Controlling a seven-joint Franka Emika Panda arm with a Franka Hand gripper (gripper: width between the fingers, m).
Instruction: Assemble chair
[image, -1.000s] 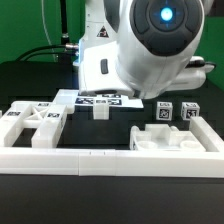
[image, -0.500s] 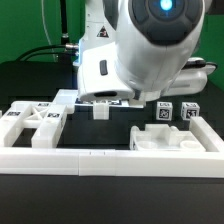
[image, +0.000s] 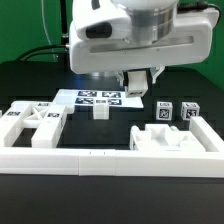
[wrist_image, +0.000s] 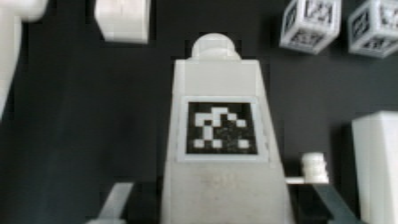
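Hand (image: 140, 86) tight around chair post (wrist_image: 217, 85)

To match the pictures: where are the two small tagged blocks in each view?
Exterior view: the two small tagged blocks stand side by side toward the exterior view's right.
Wrist view: they lie beyond the held part's tip, to one side; one is cut off by the picture's edge.
Shared landmark: the gripper, shut on a tagged chair part.

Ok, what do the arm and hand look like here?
The arm is bulky, with smooth white and grey rounded shells. Its hand is a wide pale block ending in two short fingers, grey in the wrist view. A black cable and small markings show on the arm.
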